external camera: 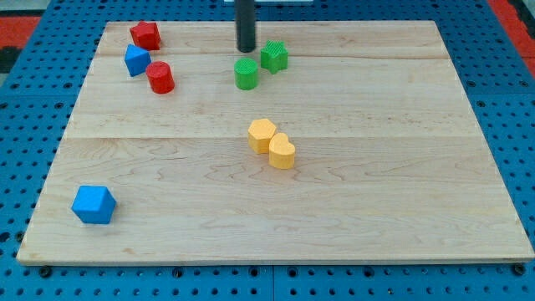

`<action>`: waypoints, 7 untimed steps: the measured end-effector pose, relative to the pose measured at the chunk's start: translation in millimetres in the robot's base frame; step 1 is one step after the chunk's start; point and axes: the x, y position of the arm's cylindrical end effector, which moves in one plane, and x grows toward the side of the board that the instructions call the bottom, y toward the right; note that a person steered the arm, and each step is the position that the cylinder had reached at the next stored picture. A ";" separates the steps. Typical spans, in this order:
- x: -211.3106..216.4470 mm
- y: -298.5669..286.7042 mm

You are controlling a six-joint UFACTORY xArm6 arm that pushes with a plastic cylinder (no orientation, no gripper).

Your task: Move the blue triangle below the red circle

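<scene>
Hanging over the top middle of the wooden bench [334,209] in the camera view, my tip [246,50] ends the dark rod with no fingers to spread or close, and it sits just above the green cylinder [247,74] and just left of the green block [274,56], apparently touching neither. Well to its left lies the blue triangle [137,60], wedged between the red block [145,35] above it and the red circle [160,78] at its lower right. Below my tip the yellow hexagon [262,135] touches the yellow heart [282,152], and far to its lower left sits the blue cube [93,205].
</scene>
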 end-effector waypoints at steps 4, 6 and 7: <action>19.1 -180.2; 54.1 -195.1; 23.2 -178.4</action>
